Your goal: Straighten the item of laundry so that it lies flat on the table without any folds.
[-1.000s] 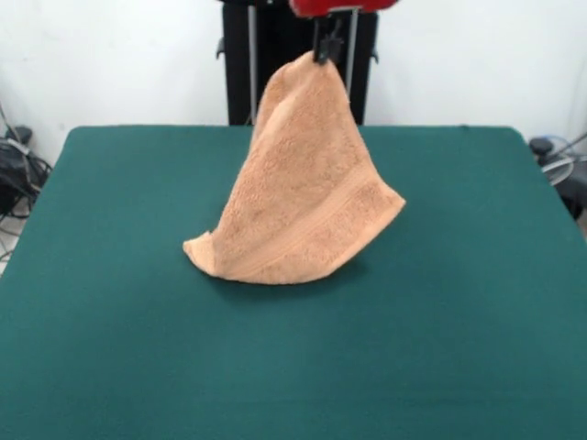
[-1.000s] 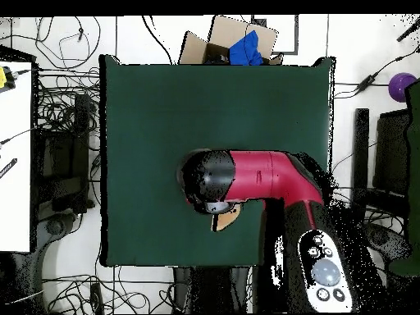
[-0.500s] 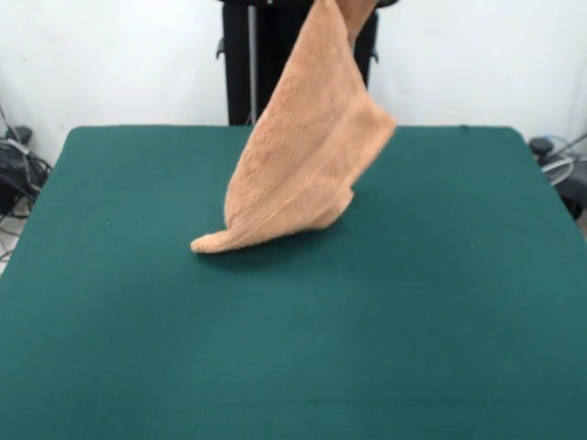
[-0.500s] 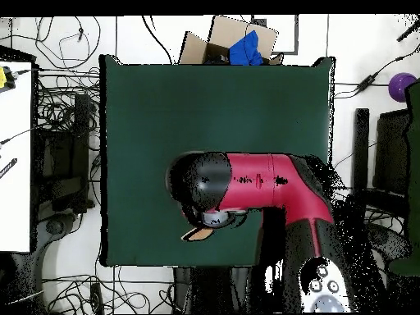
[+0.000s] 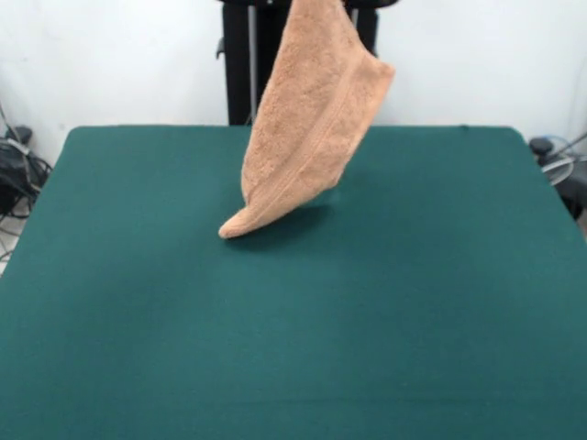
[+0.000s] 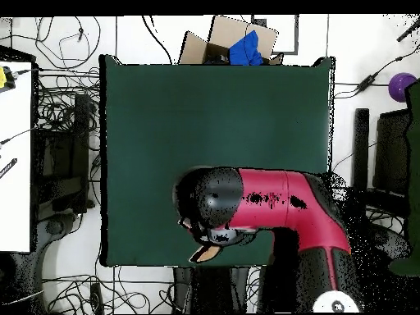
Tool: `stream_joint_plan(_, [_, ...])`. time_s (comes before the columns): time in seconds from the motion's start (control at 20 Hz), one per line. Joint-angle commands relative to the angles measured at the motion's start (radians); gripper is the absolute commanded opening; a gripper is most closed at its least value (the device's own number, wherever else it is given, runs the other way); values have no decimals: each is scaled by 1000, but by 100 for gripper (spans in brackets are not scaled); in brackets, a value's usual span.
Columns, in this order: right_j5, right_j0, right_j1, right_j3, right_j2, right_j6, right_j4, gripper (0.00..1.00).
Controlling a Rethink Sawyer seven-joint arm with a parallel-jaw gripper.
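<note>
Towel (image 5: 307, 115) hangs in the air above the far half of the table (image 5: 293, 348), and its top end goes out of the front view at the upper edge. It hangs folded on itself, with a woven hem band running down along it. Only its lowest corner, pointing to the left in the front view, is at the green top or just over it; I cannot tell if it touches. From overhead my red and black arm (image 6: 279, 201) covers almost all of the towel, only a small tan tip shows under it. My gripper is closed on the towel.
</note>
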Motion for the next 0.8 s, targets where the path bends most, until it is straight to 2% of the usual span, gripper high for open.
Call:
stream_joint_plan(0.05, [-100,-40,36,182,15,-97,5,0])
stream_joint_plan(0.8, [-142,-59,80,199,32,-56,-40,0])
